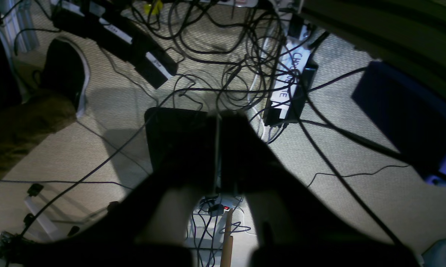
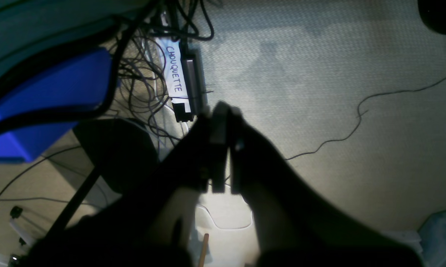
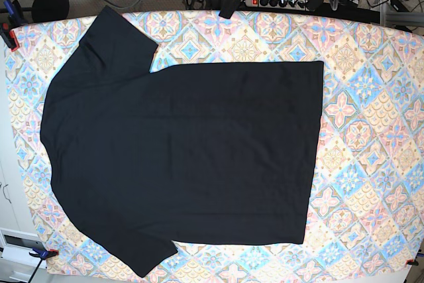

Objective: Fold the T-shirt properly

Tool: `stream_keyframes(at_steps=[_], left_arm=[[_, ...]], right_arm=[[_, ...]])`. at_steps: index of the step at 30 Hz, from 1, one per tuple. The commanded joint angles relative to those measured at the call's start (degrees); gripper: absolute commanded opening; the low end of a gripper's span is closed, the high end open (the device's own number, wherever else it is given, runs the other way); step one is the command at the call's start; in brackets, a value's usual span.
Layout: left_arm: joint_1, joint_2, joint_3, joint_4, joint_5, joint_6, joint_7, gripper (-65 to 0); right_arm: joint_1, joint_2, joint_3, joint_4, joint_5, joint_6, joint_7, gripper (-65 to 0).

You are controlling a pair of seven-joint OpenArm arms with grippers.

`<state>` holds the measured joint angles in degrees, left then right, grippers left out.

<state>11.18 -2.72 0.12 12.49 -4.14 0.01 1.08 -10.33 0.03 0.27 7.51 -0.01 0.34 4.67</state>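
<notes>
Evidently we have not begun folding: the T-shirt [image 3: 182,157] lies flat and unfolded across the patterned table [image 3: 371,130], sleeves toward nine o'clock, hem toward three. Our left gripper [image 1: 218,148] and right gripper [image 2: 223,148] are pressed together, empty, hanging over the cabled floor [image 2: 319,92]. Next we judge both must swing in and open.

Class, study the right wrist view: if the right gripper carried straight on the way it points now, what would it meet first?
Probably the labelled black box on the carpeted floor, just beyond the shut right gripper; depth is unclear.
</notes>
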Motion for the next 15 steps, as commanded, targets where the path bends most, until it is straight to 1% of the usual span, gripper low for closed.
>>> stream_keyframes(at_steps=[1,15], left_arm=[[0.47,-0.14,-0.16,0.04,-0.21,0.12,0.1,-63.9],[1.52,-0.14,0.1,0.12,0.05,0.12,0.1,-63.9]], right_arm=[[-0.35,0.27,0.12,0.01,0.14,0.06,0.12,-65.0],[-1.67,0.36,0.12,0.01,0.14,0.06,0.3,-65.0]])
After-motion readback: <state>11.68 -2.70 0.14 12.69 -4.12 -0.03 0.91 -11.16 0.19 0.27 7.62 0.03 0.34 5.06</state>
